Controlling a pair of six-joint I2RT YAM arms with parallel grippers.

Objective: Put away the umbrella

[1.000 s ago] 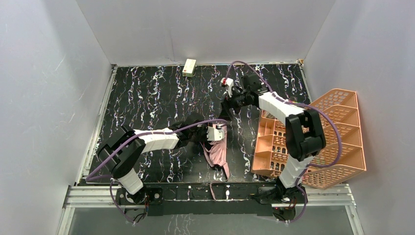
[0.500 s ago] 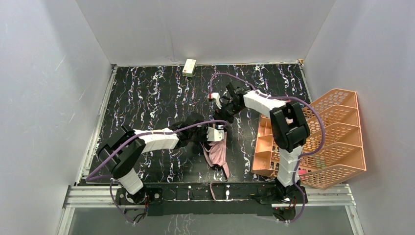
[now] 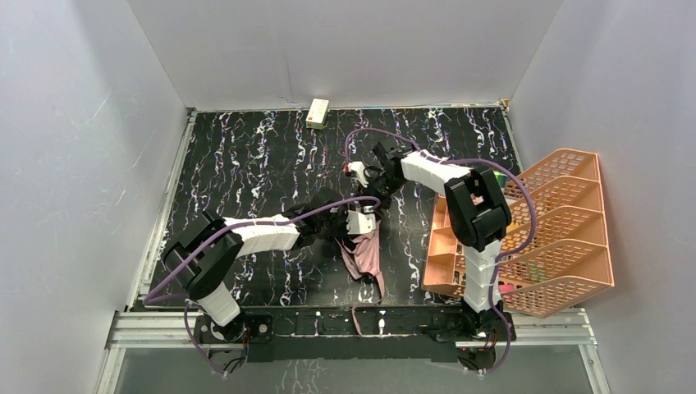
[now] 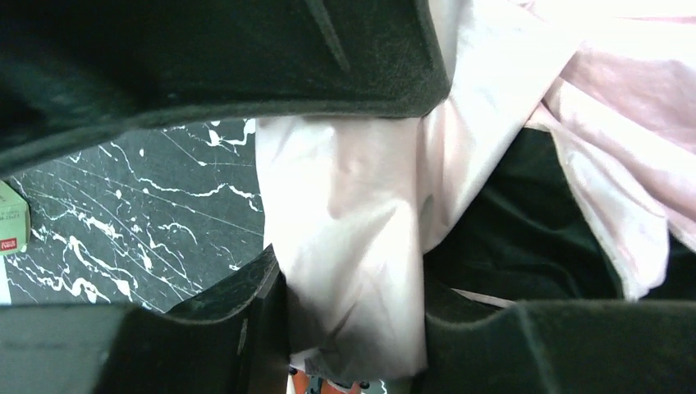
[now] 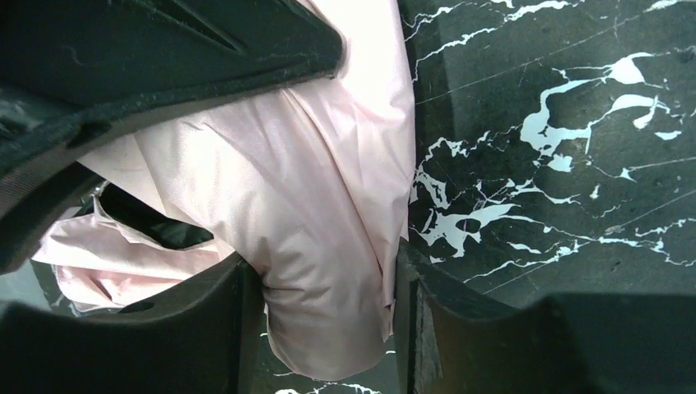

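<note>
The umbrella [image 3: 367, 256] lies crumpled on the black marbled counter [image 3: 246, 156], near the front edge and roughly midway between the two arms. Its pale pink fabric faces up, with black folds showing among the pink.

The left hand [image 3: 359, 230] reaches in from the left and sits at the far end of the pink heap. In the left wrist view its dark fingers [image 4: 246, 57] pinch a band of pink fabric that runs straight through the gap between them, with black cloth just beside it.

The right hand [image 3: 367, 182] reaches in from the right and sits just beyond the left hand, farther from the arm bases. In the right wrist view a thick fold of pink fabric fills the space between its fingers [image 5: 164, 41], bare counter showing beside it. Whether those fingers are pressing on the fold cannot be told.

A small cream box [image 3: 318, 112] rests at the back edge of the counter, well apart from the umbrella. An orange mesh rack [image 3: 566, 238] stands at the right side, beside the right arm.
</note>
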